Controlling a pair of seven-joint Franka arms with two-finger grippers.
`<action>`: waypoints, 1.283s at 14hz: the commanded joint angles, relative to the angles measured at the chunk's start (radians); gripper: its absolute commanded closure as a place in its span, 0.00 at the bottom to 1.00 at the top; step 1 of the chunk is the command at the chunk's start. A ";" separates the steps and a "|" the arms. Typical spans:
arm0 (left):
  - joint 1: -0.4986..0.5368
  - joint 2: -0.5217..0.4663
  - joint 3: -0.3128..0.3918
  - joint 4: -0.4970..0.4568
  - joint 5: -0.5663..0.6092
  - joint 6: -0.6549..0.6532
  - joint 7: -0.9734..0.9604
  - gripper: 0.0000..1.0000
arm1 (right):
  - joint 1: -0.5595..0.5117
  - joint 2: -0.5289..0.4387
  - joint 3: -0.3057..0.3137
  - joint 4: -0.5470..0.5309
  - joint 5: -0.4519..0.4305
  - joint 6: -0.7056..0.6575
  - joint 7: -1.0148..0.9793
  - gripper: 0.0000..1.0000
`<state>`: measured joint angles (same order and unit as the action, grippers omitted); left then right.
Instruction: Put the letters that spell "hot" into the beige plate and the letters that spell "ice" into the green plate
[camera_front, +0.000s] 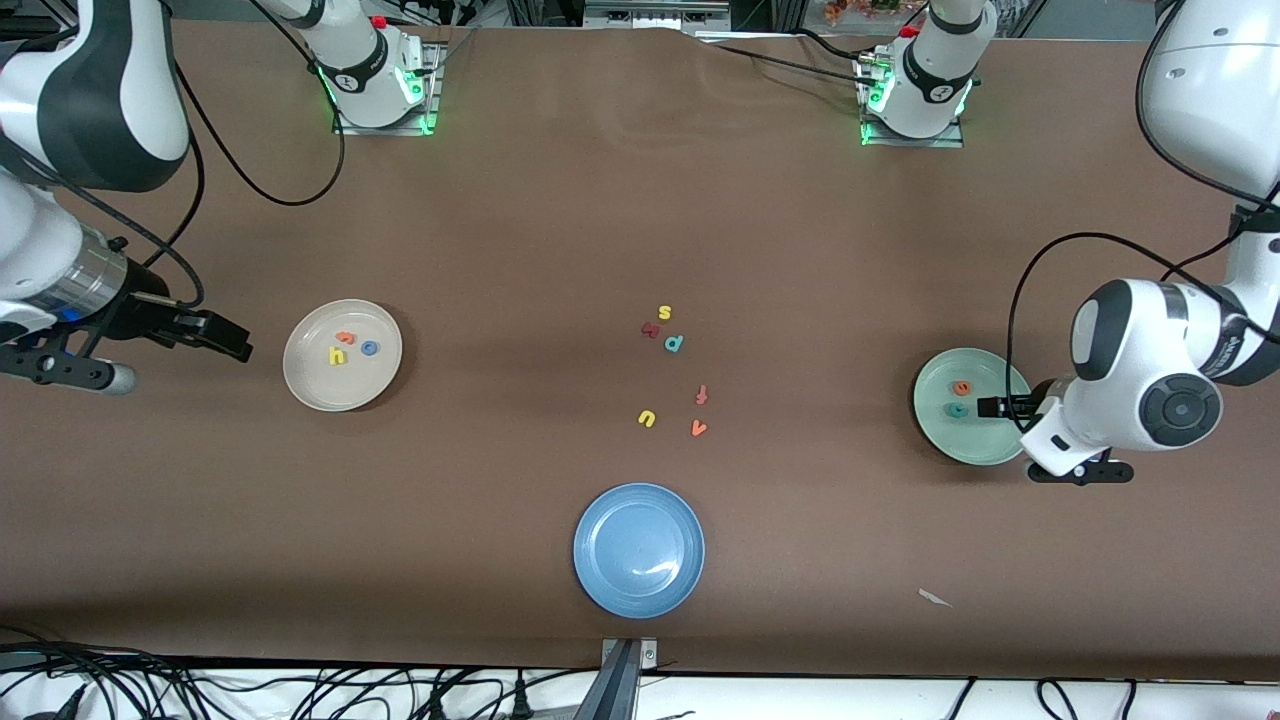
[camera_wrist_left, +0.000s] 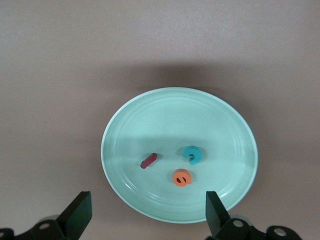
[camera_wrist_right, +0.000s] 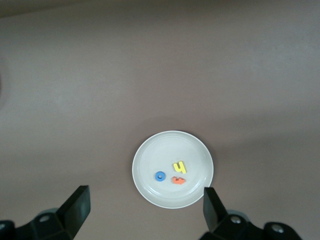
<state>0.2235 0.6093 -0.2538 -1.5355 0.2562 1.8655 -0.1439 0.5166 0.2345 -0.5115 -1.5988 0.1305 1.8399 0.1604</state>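
The beige plate (camera_front: 342, 355), near the table edge at the right arm's end, holds 3 letters: a yellow h (camera_front: 338, 355), a blue o (camera_front: 369, 348) and an orange t (camera_front: 346, 338). The green plate (camera_front: 940, 425), near the edge at the left arm's end, holds a dark red i (camera_wrist_left: 148, 160), a teal c (camera_front: 957, 409) and an orange e (camera_front: 962, 387). The blue plate (camera_front: 638, 549) sits by the table's front edge.

The left gripper (camera_wrist_left: 147, 215) hangs over the green plate, fingers spread, pinching nothing. The right gripper (camera_wrist_right: 145, 210) waits beside the beige plate, fingers spread too.
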 joint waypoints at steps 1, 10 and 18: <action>-0.001 -0.055 -0.002 -0.002 -0.041 -0.032 0.004 0.00 | 0.010 -0.009 0.001 -0.003 -0.006 0.001 0.013 0.00; -0.009 -0.239 0.033 -0.066 -0.167 -0.120 0.101 0.00 | 0.023 -0.011 0.002 -0.023 -0.005 0.024 0.018 0.01; -0.108 -0.502 0.160 -0.117 -0.267 -0.189 0.165 0.00 | 0.023 -0.017 0.005 -0.026 -0.005 0.025 0.018 0.01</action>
<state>0.1385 0.2012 -0.1171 -1.6007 0.0148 1.6784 0.0003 0.5381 0.2369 -0.5086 -1.6075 0.1305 1.8564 0.1614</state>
